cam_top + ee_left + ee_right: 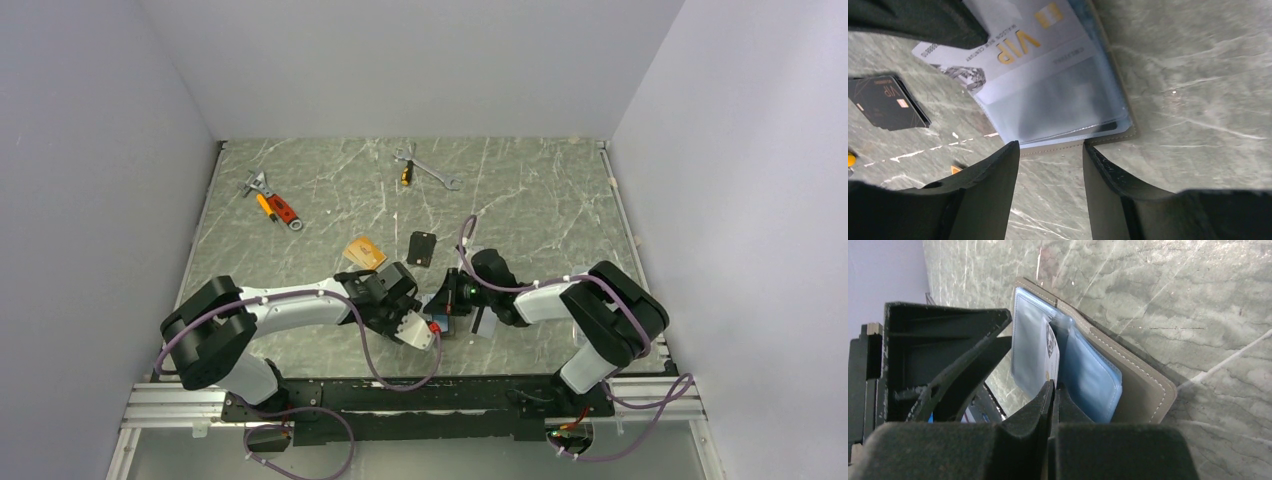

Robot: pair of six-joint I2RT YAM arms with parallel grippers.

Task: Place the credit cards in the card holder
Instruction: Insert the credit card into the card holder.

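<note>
Orange card point(364, 252) and black card point(423, 248) lie loose on the tabletop beyond the left gripper point(1050, 147), its jaws half open and empty astride the open card holder point(1063, 105). The right gripper point(1054, 388), jaws pinched on the silver-grey card point(1013, 50), has it partway into a pocket. Thin, stiff and slick, the card looks best held by its short edge.

Wrenches point(437, 175) and orange-handled tools point(278, 209) lie on the table point(540, 200).
</note>
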